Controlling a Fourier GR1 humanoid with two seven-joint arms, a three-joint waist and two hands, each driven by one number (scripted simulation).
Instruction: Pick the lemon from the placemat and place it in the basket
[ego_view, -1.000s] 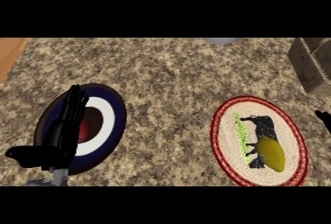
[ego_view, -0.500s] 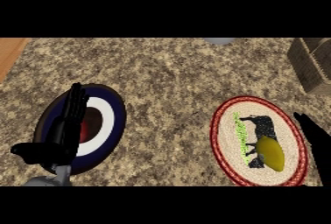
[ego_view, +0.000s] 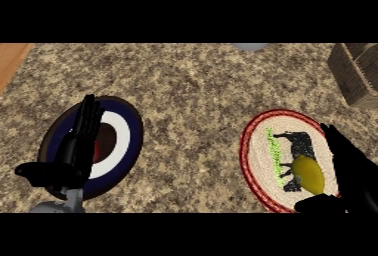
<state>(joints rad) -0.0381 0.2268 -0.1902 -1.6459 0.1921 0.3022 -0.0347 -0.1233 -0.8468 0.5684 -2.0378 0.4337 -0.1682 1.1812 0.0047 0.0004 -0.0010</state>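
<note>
From my station I see the yellow oval lemon (ego_view: 308, 173) lying on the round woven placemat with a red rim and a black cow figure (ego_view: 258, 150), toward its lower right part. My right hand (ego_view: 353, 170) comes in at the lower right, just to the right of the lemon, its long black fingers (ego_view: 334, 140) straight and pointing up along the placemat's right edge. Its thumb (ego_view: 316, 205) sticks out leftward below the lemon, so the fruit sits in the gap between thumb and fingers. The hand is released, not closed on anything; I cannot tell whether it touches the lemon.

The brown wicker basket (ego_view: 357, 75) stands well apart from that hand, up and slightly right of it, at the upper right edge of the view, cut off by the frame.

My left hand (ego_view: 70, 160) shows at the lower left, released too, fingers straight and pointing up, thumb out to the left. It lies over a round plate with dark blue, white and red rings (ego_view: 125, 135), which spreads beneath and to the right of it.

All of this rests on the speckled beige granite surface (ego_view: 184, 90). Far above both hands, at the top edge, a small pale grey object (ego_view: 249, 46) peeks in, too cropped to identify.
</note>
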